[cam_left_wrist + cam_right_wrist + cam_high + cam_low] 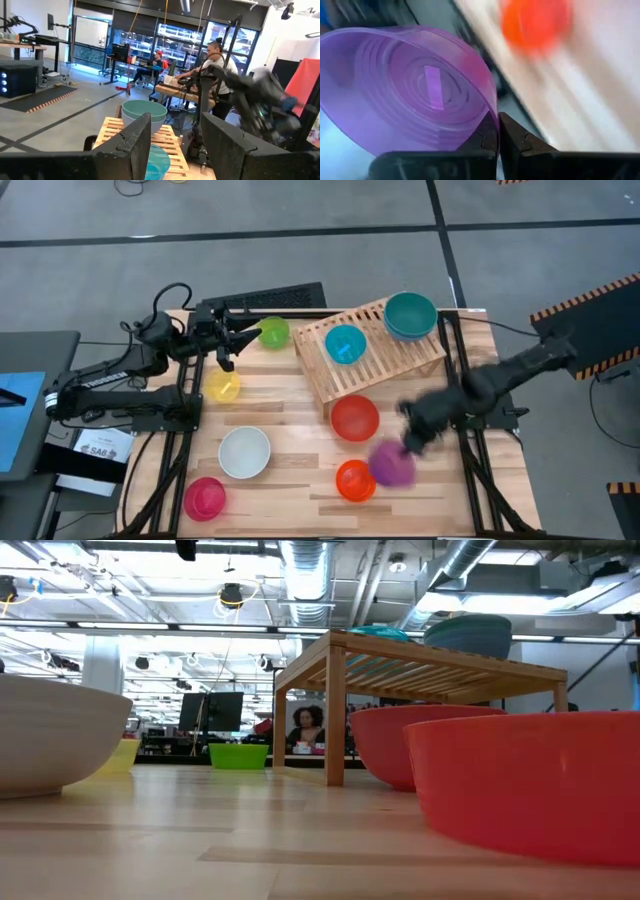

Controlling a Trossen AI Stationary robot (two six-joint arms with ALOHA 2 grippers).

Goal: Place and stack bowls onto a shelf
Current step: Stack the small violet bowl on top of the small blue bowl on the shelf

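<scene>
My right gripper point(413, 438) is shut on the purple bowl point(392, 464), near the table's right near area beside the orange bowl point(355, 480). The wooden slatted shelf point(385, 360) stands at the far right and carries a blue bowl point(345, 343) and stacked teal bowls point(410, 315). The red bowl point(354, 418) sits on the table before the shelf. My left gripper point(225, 352) is open, holds nothing, and hovers at the far left between the green bowl point(272, 332) and the yellow bowl point(222, 387). White point(244, 452) and pink point(204, 498) bowls rest near left. My right gripper pinches the purple bowl by its rim point(490, 120), one finger inside the bowl and one finger point(520, 145) outside its wall. The bowl is tilted in the hold, with its open side turned toward the wrist. Its bottom is off the table.
In the low view the orange bowl point(530, 780) and the red bowl point(400, 745) fill the right, and the white bowl point(50, 735) the left. Bare tabletop lies between the white and red bowls. The shelf's near slats are free. People sit in the room beyond.
</scene>
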